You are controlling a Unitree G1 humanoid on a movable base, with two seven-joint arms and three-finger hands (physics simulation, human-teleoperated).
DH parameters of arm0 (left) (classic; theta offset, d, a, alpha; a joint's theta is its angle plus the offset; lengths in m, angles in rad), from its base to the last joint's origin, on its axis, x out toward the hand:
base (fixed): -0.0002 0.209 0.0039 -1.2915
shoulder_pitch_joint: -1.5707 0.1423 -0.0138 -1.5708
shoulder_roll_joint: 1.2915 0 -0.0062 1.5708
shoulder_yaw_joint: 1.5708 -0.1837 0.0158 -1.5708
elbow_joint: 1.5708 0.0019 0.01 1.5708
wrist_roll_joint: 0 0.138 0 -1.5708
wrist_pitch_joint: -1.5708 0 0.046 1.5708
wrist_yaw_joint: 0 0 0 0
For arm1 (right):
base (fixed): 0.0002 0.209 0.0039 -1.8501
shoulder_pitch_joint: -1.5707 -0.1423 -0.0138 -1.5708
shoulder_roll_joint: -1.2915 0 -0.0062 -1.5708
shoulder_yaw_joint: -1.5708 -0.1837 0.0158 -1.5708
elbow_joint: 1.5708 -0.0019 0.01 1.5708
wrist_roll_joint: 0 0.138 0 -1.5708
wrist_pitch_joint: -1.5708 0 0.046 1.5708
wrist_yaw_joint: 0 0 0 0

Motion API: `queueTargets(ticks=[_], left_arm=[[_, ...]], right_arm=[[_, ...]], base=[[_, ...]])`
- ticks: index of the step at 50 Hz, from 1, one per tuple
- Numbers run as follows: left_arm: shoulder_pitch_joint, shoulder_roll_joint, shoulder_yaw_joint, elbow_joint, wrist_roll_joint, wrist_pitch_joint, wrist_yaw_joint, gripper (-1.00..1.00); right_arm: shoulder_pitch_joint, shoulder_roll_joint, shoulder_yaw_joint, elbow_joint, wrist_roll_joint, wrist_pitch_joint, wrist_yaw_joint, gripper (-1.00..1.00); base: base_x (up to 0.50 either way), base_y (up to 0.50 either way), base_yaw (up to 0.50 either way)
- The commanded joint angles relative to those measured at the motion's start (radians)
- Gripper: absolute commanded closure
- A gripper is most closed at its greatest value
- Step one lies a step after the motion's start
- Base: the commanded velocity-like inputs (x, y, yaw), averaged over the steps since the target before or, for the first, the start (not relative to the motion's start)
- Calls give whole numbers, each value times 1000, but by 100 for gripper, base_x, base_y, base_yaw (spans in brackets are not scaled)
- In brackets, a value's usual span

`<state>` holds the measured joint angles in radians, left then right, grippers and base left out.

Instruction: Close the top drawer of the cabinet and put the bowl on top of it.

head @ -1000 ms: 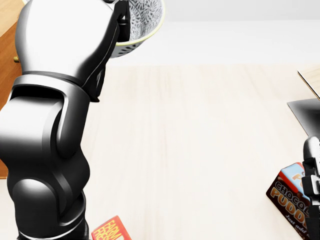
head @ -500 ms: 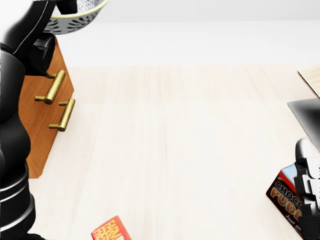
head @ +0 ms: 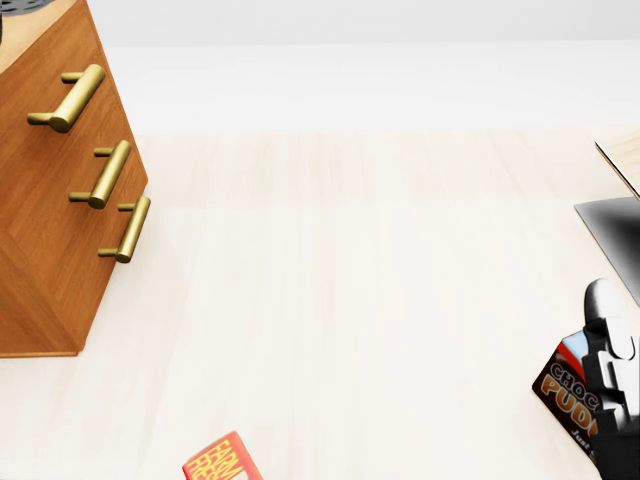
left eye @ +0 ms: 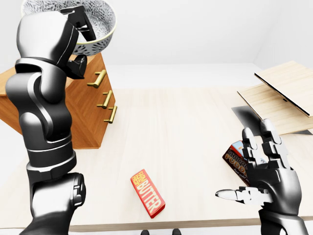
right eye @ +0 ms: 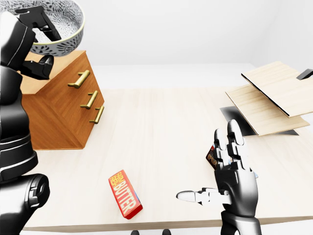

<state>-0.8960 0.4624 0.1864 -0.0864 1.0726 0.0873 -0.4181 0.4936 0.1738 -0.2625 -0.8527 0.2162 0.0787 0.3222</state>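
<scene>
Pale wood tabletop [left eye: 186,127] under plain white walls, w/ a brown wooden cabinet [right eye: 58,110] standing at its left side. Cabinet has three brass handles [head: 66,98] stacked on its face; all three drawer fronts sit flush in head view, so top drawer [head: 50,95] reads as shut. Left hand [left eye: 78,27] is raised high at upper left of left-eye view, fingers clamped over the rim of the bowl [left eye: 95,24]: grey-white speckled inside, pale rim, tilted. Bowl hangs above the cabinet's top, not resting on it; in right-eye view there's clear gap betw. bowl underside and cabinet top. Left arm runs up the left edge of both eye views as a stack of black glossy segments. Right hand [right eye: 230,171] is low at lower right, palm down, fingers spread & straight, thumb out to the left, holding nothing. Just behind its fingers lies a chocolate pudding box [left eye: 235,157], partly hidden by the hand; whether they touch, can't tell. Red butter box [left eye: 148,193] lies flat on the table near the bottom edge, well apart from cabinet and both hands. At right, light wooden boards [right eye: 274,95] sit tilted, overlapping, w/ a dark grey flat sheet [left eye: 247,117] beneath them. Head view shows the cabinet, a sliver of the bowl, parts of the boards and dark grey sheet, a corner of the butter box, and right fingertips over the pudding box.
</scene>
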Motion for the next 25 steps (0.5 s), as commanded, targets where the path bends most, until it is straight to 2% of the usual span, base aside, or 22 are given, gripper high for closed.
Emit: queueTargets(ticks=[1, 7, 11, 16, 25], left_arm=[[-31, 89, 29, 90, -141, 0, 128, 100], [-66, 122, 46, 179, -216, 0, 192, 100], [-98, 140, 62, 270, -305, 0, 259, 100], [-149, 195, 82, 449, -432, 0, 373, 100], [-220, 278, 75, 737, -594, 0, 517, 100]], right_arm=[[6, 0, 4, -2, 0, -3, 0, -100], [8, 1, 5, -5, -2, -3, -1, -100], [4, -1, 5, -1, -2, -2, -3, -100], [0, -2, -2, 0, 2, 2, -2, -100], [2, 0, 11, 9, -10, -10, -4, -100]], base=[[0, 0, 0], [0, 0, 0], [0, 0, 0], [0, 0, 0], [0, 0, 0]])
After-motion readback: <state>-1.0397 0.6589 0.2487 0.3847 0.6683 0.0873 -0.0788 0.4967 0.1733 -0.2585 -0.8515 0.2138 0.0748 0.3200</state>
